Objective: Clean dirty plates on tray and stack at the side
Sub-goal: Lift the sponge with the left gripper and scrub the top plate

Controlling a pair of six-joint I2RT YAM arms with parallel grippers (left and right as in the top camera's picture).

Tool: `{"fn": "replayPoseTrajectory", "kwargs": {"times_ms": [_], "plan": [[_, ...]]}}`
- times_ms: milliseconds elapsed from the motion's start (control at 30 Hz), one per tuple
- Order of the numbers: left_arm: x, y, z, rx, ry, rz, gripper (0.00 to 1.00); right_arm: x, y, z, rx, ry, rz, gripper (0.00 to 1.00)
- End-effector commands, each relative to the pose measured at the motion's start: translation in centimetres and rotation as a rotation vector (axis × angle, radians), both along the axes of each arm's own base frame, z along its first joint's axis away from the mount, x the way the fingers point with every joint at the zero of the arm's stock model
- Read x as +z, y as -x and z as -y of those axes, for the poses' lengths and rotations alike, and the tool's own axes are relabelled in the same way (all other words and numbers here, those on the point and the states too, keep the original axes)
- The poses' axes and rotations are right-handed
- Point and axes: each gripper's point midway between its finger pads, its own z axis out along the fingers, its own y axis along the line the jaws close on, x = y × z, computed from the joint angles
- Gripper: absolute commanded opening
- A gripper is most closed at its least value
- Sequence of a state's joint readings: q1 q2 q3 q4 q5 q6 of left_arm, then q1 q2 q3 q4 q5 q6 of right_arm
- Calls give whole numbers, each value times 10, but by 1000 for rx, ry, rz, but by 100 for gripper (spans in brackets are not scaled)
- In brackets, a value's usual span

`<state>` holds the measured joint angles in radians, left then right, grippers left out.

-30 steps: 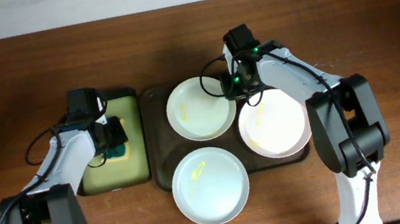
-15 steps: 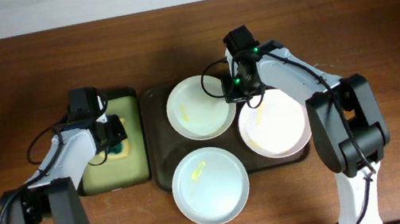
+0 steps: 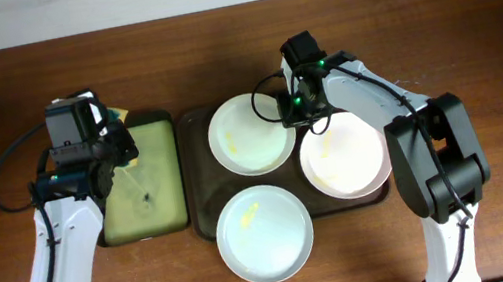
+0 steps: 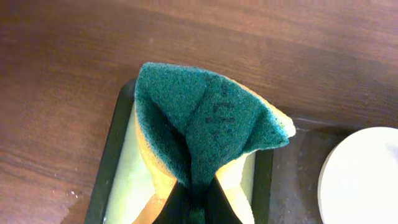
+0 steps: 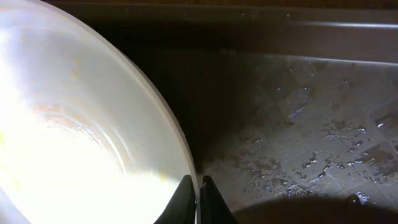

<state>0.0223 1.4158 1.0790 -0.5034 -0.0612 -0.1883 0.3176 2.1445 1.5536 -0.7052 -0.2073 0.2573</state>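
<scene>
Three plates lie on the dark brown tray [image 3: 198, 185]: a cream-white plate [image 3: 253, 136] at the back left, a pinkish-white plate [image 3: 343, 157] at the right, and a pale blue-grey plate [image 3: 264, 233] at the front, each with yellowish smears. My right gripper [image 3: 290, 115] is shut on the right rim of the cream-white plate [image 5: 74, 143]; in the right wrist view the thin rim runs between the right gripper's [image 5: 199, 183] two fingers. My left gripper [image 4: 197, 186] is shut on a green and yellow sponge [image 4: 205, 124], held folded above the small black tray [image 4: 115, 155].
The small black tray [image 3: 142, 184] with its yellow-green inside stands just left of the dark brown tray, with a small dark speck in it. Water drops wet the brown tray's floor [image 5: 298, 124]. Brown tabletop [image 3: 479, 44] surrounds both trays.
My left gripper has shut on the sponge and lifted it up out of the black tray, the arm swinging back and left. The right arm has stayed at the cream-white plate's rim.
</scene>
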Motion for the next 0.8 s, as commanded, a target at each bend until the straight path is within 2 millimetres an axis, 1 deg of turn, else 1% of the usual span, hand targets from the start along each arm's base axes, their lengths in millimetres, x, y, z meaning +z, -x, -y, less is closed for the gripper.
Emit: {"fn": "replayPoseTrajectory", "kwargs": {"times_ms": [0, 100, 200, 233, 267, 300, 333, 367, 400, 433, 467, 533, 600, 633, 700, 733, 767], "plan": [[11, -6, -4, -25, -42, 34, 0, -4, -4, 8, -25, 32, 8, 4], [15, -10, -4, -38, -58, 59, 0, -4, -4, 8, -25, 31, 9, 4], [16, -11, -4, -37, -58, 62, 0, -3, -4, 8, -25, 31, 10, 4], [11, -6, 1, -21, -5, 39, 0, -3, -4, 8, -25, 30, 10, 4], [0, 4, 13, -10, 97, -19, 0, -3, -4, 8, -25, 30, 11, 4], [-9, 11, 6, 25, 43, -64, 0, -3, -4, 8, -25, 30, 11, 4], [-8, 12, -22, 131, -80, -64, 0, -3, -4, 8, -25, 30, 11, 4], [-9, 15, -39, 258, -105, -58, 0, -4, -3, 8, -24, 32, 6, 4], [-16, 13, -15, 181, 12, -77, 0, -4, -3, 9, -24, 33, 4, 4], [-20, 12, 6, 79, 44, -96, 0, -4, -4, 8, -25, 31, 8, 4], [-23, 11, -2, 127, 17, -100, 0, -4, -3, 8, -25, 31, 7, 4], [-32, 4, 7, 107, 54, -124, 0, -4, -4, 8, -25, 31, 9, 4], [-37, -15, 11, 58, 17, -190, 0, -3, -6, 8, -25, 28, 18, 4], [-37, -33, 14, 37, 6, -210, 0, -3, -7, 7, -25, 26, 23, 4], [-33, -44, 26, 10, 1, -214, 0, -3, -7, 7, -25, 26, 22, 4], [-27, -51, 45, -35, 15, -195, 0, -3, -7, 7, -25, 26, 22, 4], [-22, -57, 81, -111, 93, -161, 0, -2, -7, 7, -25, 26, 23, 4]]}}
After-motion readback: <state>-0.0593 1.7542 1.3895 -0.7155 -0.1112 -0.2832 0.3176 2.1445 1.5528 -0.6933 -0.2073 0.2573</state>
